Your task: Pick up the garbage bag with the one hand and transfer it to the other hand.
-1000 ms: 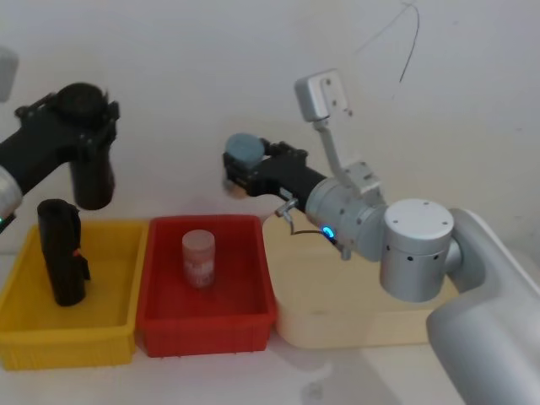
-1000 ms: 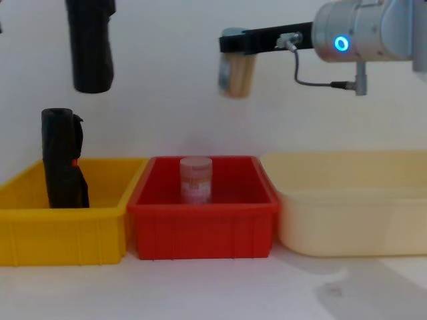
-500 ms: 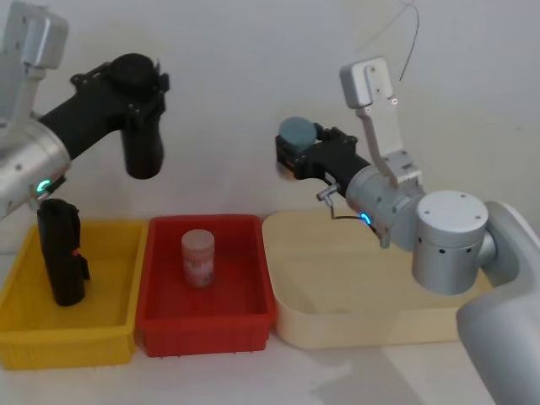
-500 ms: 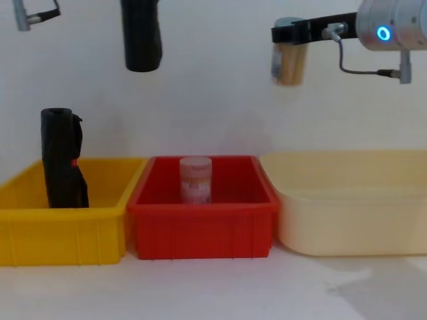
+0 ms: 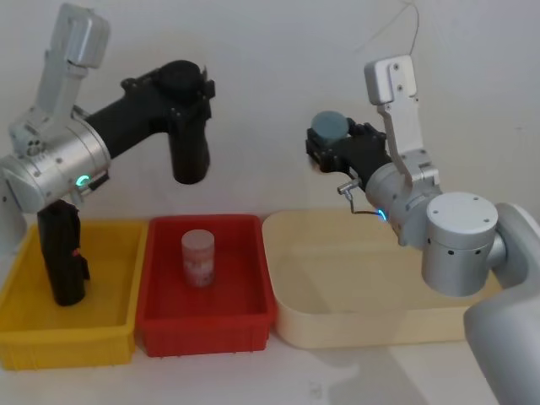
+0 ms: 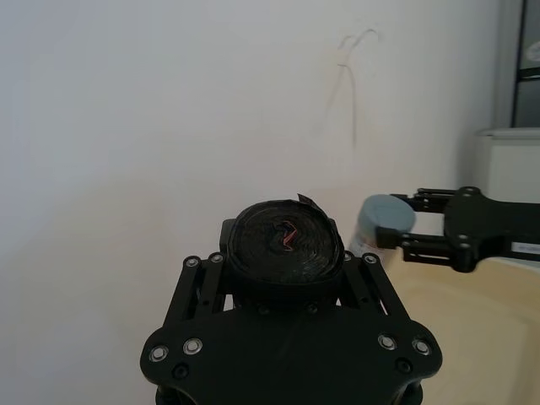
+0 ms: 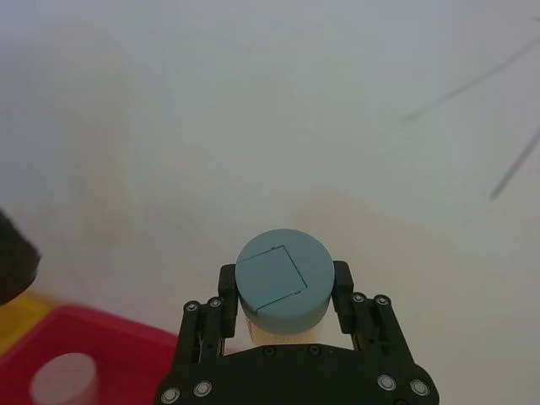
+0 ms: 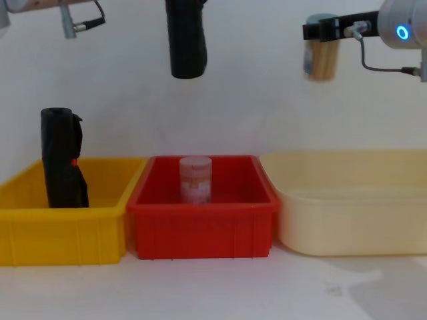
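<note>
In the upper left of the head view, the left gripper (image 5: pixel 187 94), on the green-ringed arm, is clamped on the top of the garbage bag (image 5: pixel 190 156). The bag hangs upright in the air above the red bin (image 5: pixel 207 333). Right of centre, the right gripper (image 5: pixel 332 148), on the blue-ringed arm, grips a blue-lidded jar (image 5: pixel 327 128) above the cream bin (image 5: pixel 354 329), well apart from the bag. A small jar (image 5: pixel 198 258) stands in the red bin, and a second black roll (image 5: pixel 61 253) with a red mark stands in the yellow bin (image 5: pixel 67 346)
</note>
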